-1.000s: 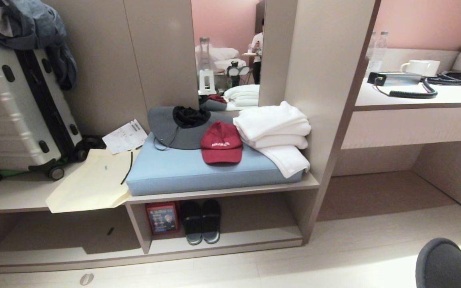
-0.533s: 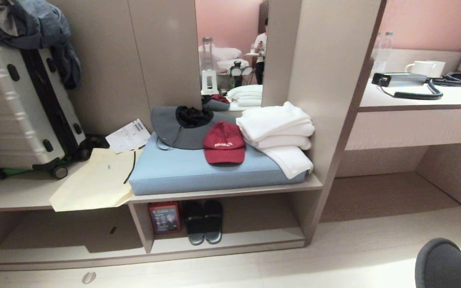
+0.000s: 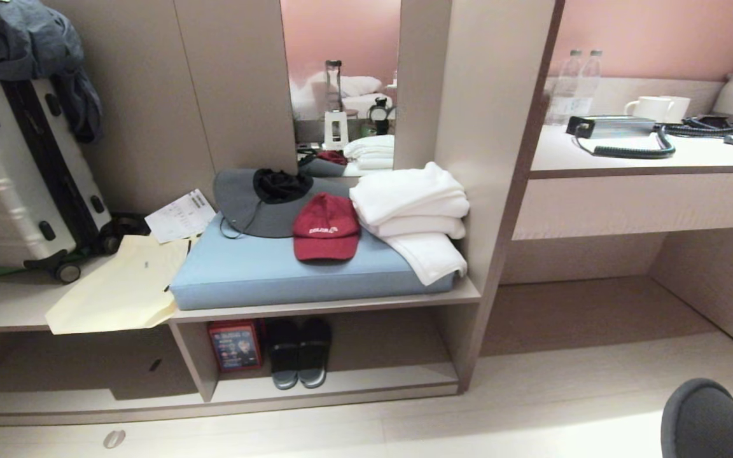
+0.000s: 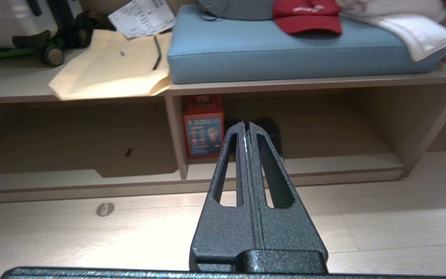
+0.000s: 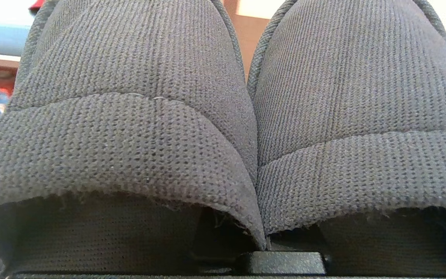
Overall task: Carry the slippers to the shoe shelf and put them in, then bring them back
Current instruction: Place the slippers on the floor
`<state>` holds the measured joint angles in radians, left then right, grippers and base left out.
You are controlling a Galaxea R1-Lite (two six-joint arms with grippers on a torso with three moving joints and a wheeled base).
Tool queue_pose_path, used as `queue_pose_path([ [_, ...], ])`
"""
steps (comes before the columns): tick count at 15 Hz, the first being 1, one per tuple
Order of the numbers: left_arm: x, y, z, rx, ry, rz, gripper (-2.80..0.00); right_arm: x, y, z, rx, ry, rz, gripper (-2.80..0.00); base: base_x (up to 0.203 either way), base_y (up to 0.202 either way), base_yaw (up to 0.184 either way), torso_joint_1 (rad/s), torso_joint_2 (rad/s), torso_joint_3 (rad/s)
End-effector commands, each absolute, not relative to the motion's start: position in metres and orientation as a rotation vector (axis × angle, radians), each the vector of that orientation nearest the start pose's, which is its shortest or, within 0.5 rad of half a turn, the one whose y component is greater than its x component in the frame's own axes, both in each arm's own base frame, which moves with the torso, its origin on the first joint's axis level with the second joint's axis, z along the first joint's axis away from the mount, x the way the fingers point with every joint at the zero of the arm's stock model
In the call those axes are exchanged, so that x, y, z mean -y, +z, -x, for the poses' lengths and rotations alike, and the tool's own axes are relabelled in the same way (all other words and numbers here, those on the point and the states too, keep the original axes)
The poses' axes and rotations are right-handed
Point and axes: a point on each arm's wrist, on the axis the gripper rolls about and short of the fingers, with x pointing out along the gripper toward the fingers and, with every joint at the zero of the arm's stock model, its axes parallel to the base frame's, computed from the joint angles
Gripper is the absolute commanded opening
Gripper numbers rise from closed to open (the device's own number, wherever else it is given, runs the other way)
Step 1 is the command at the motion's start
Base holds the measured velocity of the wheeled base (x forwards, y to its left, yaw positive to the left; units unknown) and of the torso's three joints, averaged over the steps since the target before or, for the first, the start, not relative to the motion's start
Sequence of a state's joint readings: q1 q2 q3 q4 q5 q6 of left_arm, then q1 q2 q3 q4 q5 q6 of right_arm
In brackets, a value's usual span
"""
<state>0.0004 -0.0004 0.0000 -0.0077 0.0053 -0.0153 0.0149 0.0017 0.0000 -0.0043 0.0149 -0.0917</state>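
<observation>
The slippers (image 3: 704, 416), grey-blue fabric, show at the bottom right corner of the head view and fill the right wrist view (image 5: 130, 135). They sit side by side with their inner edges pressed together just above the black base (image 5: 281, 264) of my right gripper, whose fingers they hide. The shoe shelf (image 3: 392, 381) is the low beige cubby under the bench, ahead and to the left, apart from the slippers. My left gripper (image 4: 246, 124) is shut and empty, held above the floor and pointing at the shoe shelf (image 4: 343, 162).
In the cubby stand a darker pair of slippers (image 3: 298, 353) and a red box (image 3: 234, 345) next to the divider (image 3: 191, 362). On the bench lie a blue cushion (image 3: 277, 273), a red cap (image 3: 326, 228) and towels (image 3: 414, 213). A suitcase (image 3: 16, 178) is left, a desk (image 3: 646, 159) right.
The whole head view has shifted, so the shelf and bench now sit further left in the picture. The slippers stay in the same corner. Both arms have moved sideways, staying at the same height.
</observation>
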Motion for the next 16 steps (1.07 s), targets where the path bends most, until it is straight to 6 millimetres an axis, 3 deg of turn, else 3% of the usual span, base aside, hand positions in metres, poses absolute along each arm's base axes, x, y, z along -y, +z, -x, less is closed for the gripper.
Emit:
queue_pose_path([
  [1,-0.0001,0.0763,0.0228,0.008,0.006,0.015,-2.8,0.0,0.076,0.0226,0.003,0.031,0.092,-2.8,0.0,-0.198,-0.001,0.002,0.0,0.002],
  [16,-0.0001,0.0763,0.0228,0.008,0.006,0.017,-2.8,0.0,0.076,0.0226,0.003,0.031,0.094,-2.8,0.0,-0.196,0.001,0.002,0.0,0.003],
])
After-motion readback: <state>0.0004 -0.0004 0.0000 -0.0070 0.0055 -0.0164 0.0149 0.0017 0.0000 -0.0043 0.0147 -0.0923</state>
